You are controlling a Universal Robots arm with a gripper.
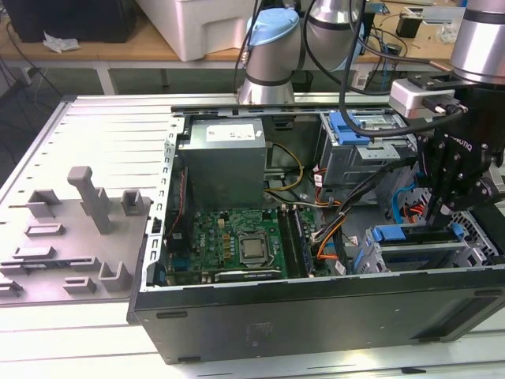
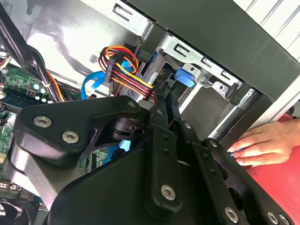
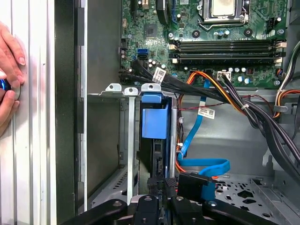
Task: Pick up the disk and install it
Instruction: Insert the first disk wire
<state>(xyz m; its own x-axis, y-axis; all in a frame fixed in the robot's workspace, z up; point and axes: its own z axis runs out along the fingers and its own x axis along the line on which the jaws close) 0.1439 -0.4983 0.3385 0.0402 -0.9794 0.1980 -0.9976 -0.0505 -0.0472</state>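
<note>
The disk [image 3: 154, 123] stands on edge in the drive cage at the case's front corner, its blue frame end toward the motherboard. In the exterior view, the disk's blue frame [image 1: 389, 234] shows at the right of the open case. My gripper [image 3: 164, 183] is at the disk's other end with its black fingers pressed close together; I cannot tell whether they touch it. In the second wrist view, the gripper [image 2: 163, 101] points into the cage beside a blue tab [image 2: 185, 77]. In the exterior view, my gripper [image 1: 437, 212] hangs just above the cage.
A person's hands [image 3: 8, 70] rest on the ribbed table just outside the case wall, and one hand [image 2: 262, 143] is near the cage. Cable bundles [image 3: 234, 101] and a blue data cable [image 3: 201, 166] lie beside the cage. Another drive [image 1: 367, 122] sits in the far bay.
</note>
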